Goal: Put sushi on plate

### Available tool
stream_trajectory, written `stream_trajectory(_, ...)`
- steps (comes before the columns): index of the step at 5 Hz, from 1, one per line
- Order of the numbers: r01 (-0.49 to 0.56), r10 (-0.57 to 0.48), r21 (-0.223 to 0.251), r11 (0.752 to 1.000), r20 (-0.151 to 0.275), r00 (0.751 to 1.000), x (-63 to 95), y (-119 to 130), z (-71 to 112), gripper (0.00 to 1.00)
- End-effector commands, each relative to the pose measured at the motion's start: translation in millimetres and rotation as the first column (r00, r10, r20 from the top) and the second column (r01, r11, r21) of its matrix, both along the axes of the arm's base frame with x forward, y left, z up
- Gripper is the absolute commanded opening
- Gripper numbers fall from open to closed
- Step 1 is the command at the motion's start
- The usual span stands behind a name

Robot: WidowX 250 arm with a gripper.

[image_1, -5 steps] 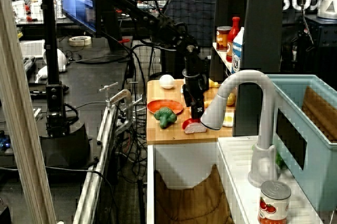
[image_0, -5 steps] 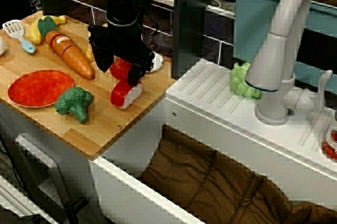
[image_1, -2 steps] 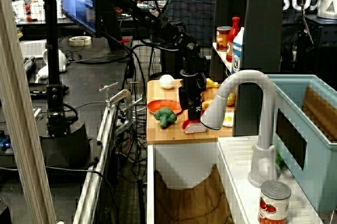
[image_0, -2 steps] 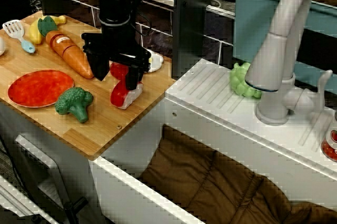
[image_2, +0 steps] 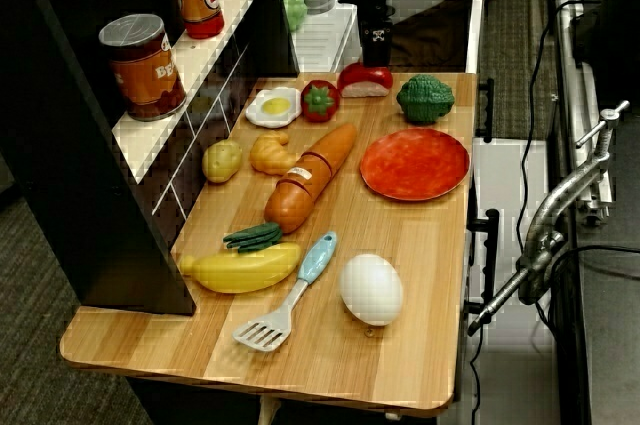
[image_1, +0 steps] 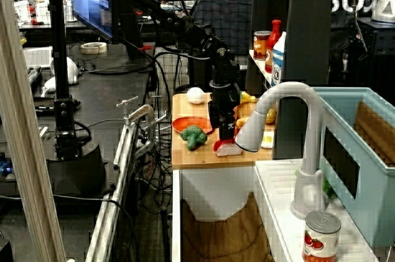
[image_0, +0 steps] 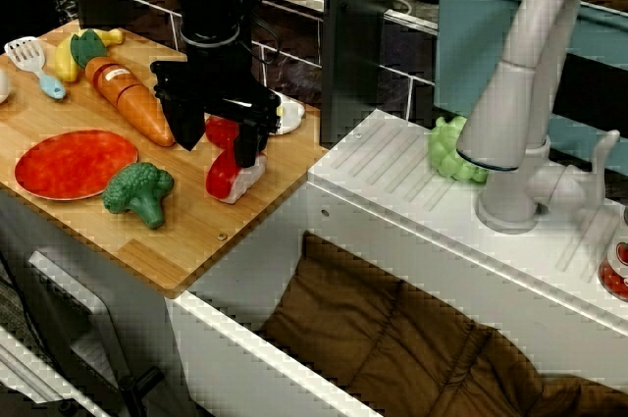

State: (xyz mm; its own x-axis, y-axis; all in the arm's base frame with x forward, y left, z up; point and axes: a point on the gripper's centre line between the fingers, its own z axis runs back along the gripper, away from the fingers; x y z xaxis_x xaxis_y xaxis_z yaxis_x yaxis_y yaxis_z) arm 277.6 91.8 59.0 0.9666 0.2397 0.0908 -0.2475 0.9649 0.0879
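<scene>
The black gripper [image_0: 218,137] hangs low over the wooden board [image_0: 186,231], its 2 fingers spread wide apart: one finger [image_0: 183,121] stands on the carrot's side, the other [image_0: 249,147] comes down right at the sushi [image_0: 234,174]. The sushi lies on the board under and just to the sink side of that second finger, resting on its white rice base with the glossy red slab facing the gripper. Whether the finger touches the sushi cannot be told; nothing is clamped between the fingers. In the side view the gripper [image_1: 223,127] stands directly above the sushi [image_1: 227,147], close to the board's front edge.

Between the fingers and slightly behind, the red tomato [image_0: 224,129] shows, and behind it the small white fried egg [image_0: 288,115]. The orange carrot [image_0: 130,99] lies just beside the outer finger, slanting across the board. In front of it sits the broccoli [image_0: 138,190], near the sushi but apart from it.

The red-orange plate [image_0: 74,162] lies flat beside the broccoli, well apart from the sushi, with nothing on it. From the far end of the board, the plate [image_2: 414,163] sits near the open edge, the broccoli [image_2: 425,97] beyond it, and the sushi [image_2: 365,79] next to the tomato [image_2: 319,101].

Further out lie a banana [image_2: 243,268], a blue-handled spatula [image_2: 288,295] and a white egg [image_2: 371,288]. Past the board stands the grey faucet [image_0: 525,93].
</scene>
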Motion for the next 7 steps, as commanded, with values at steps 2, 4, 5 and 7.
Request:
stream_trajectory(2, -0.008, 0.004, 0.034, 0.999, 0.101, 0.995, 14.7, -6.6, -44.7, 1.0)
stream_trajectory(4, 0.012, -0.015, 0.033, 0.999, 0.077, 0.997, 2.1, -6.5, -50.9, 0.0)
stream_trajectory(5, 0.046, -0.048, 0.025, 0.999, 0.053, 0.997, 3.1, -4.5, -39.3, 0.0)
stream_trajectory(7, 0.085, -0.091, -0.071, 0.994, -0.085, 0.992, 15.1, 9.6, 60.3, 0.0)
